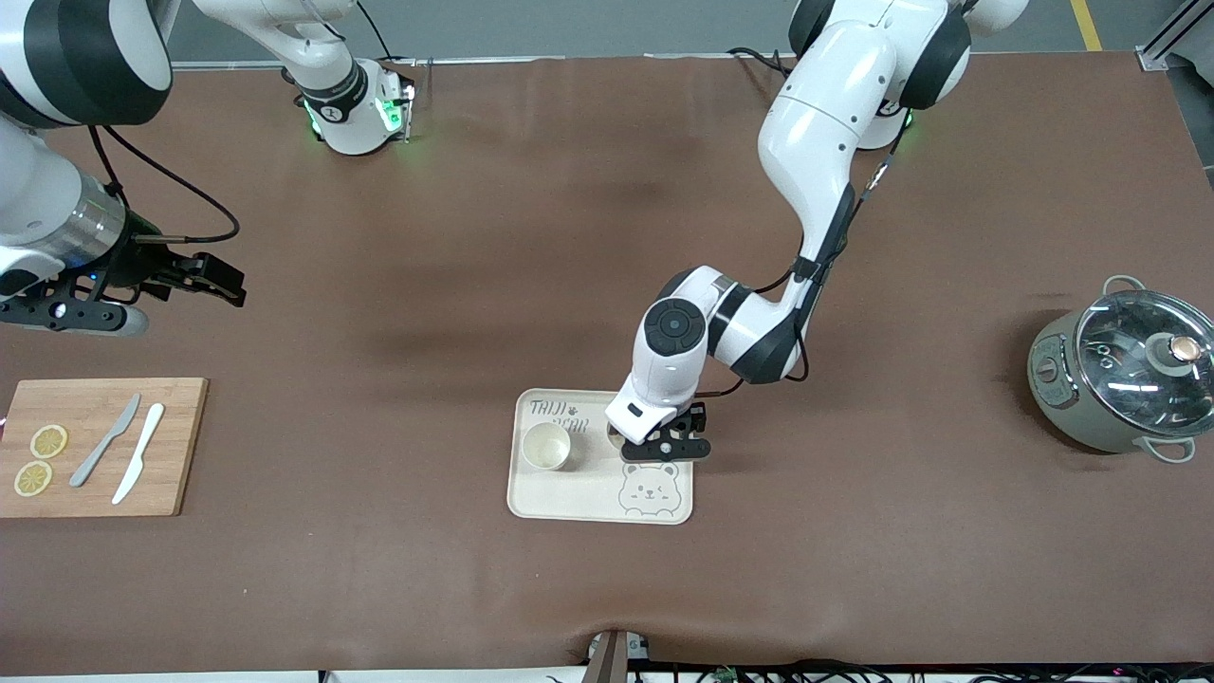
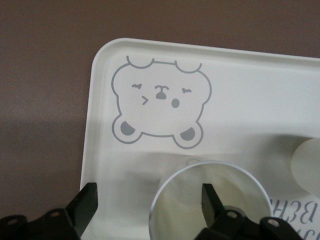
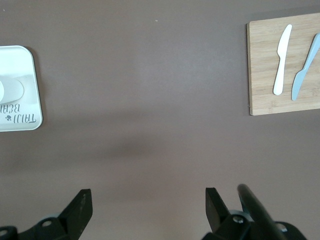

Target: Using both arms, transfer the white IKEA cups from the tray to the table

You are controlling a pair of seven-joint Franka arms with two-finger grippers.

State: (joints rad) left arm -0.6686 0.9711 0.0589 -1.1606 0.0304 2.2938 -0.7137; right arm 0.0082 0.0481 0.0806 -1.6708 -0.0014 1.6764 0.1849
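The left pincer (image 1: pixel 664 442) stands spread wide at a cream-white tapered cup (image 2: pixel 210 200) on the cream bear-printed tray (image 1: pixel 597 498), one finger inside its rim. A second matching cup (image 1: pixel 546 446) stands beside it. The right pincer (image 1: pixel 204 277) waits open over the brown counter (image 1: pixel 427 285).

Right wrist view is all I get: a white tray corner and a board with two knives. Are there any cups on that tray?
Observer: Two. One cup stands alone on the tray; the left gripper is down at the second cup beside it.
Operator: Is it gripping that one?
Observer: No. It is open, with one finger inside the cup and the other apart from its outer wall.
Operator: And where is my camera's arm?
Observer: The right gripper waits, open, over bare table above the board, at the right arm's end.
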